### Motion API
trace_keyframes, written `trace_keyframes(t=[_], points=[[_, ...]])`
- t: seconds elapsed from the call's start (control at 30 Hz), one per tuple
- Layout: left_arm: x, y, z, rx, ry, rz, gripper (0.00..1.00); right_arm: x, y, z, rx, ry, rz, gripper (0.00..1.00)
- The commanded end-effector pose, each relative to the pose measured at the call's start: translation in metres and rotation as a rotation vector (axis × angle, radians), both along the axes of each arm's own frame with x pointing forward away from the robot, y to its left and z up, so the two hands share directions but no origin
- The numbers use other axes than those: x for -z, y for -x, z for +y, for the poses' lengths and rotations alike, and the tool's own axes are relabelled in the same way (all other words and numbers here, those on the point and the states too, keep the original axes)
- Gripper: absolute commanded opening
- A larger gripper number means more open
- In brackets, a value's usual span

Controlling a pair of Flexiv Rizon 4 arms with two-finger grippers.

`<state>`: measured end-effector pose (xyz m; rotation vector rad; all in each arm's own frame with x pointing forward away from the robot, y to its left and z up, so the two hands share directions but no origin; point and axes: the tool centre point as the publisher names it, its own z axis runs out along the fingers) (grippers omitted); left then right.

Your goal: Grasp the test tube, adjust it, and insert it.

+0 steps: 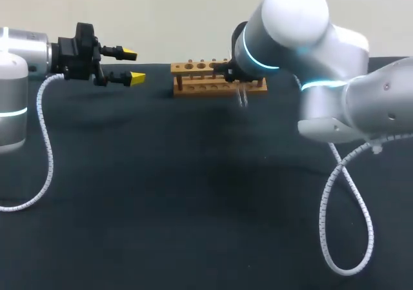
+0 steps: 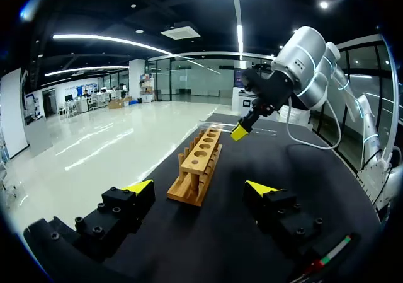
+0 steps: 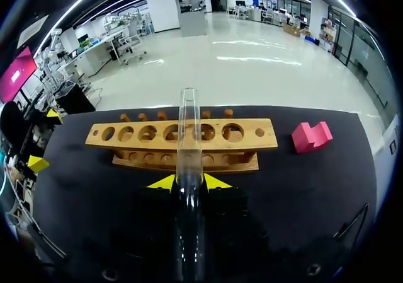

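A clear glass test tube (image 3: 187, 132) is held between the yellow tips of my right gripper (image 3: 189, 182), which is shut on it. The tube points at the wooden rack (image 3: 126, 133) and in that gripper's own view it crosses the middle holes. In the head view the rack (image 1: 200, 77) stands at the table's far middle. The right arm hides most of its own gripper there, and a glint of the tube (image 1: 243, 99) shows just in front of the rack. My left gripper (image 1: 133, 66) hangs open and empty to the left of the rack. In its own view, the left gripper (image 2: 200, 187) faces the rack's (image 2: 196, 163) end.
A pink block (image 3: 310, 136) lies on the black tabletop (image 1: 193, 193) past the rack's end, away from the left gripper. A white coiled cable (image 1: 352, 206) hangs from the right arm over the near right of the table, and another (image 1: 44, 148) trails from the left arm.
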<state>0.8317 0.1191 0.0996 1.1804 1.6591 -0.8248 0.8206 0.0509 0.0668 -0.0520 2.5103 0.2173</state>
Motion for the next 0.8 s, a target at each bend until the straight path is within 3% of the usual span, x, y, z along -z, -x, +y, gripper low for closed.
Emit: trace_keyframes(t=[0.03, 0.8], points=[[0.001, 0.001, 0.001, 0.0, 0.003, -0.005, 1.0, 0.002, -0.003, 0.002, -0.005, 0.002, 0.037, 0.0], [0.001, 0.001, 0.001, 0.0, 0.003, -0.005, 1.0, 0.023, -0.001, 0.002, -0.037, -0.021, 0.145, 0.0]])
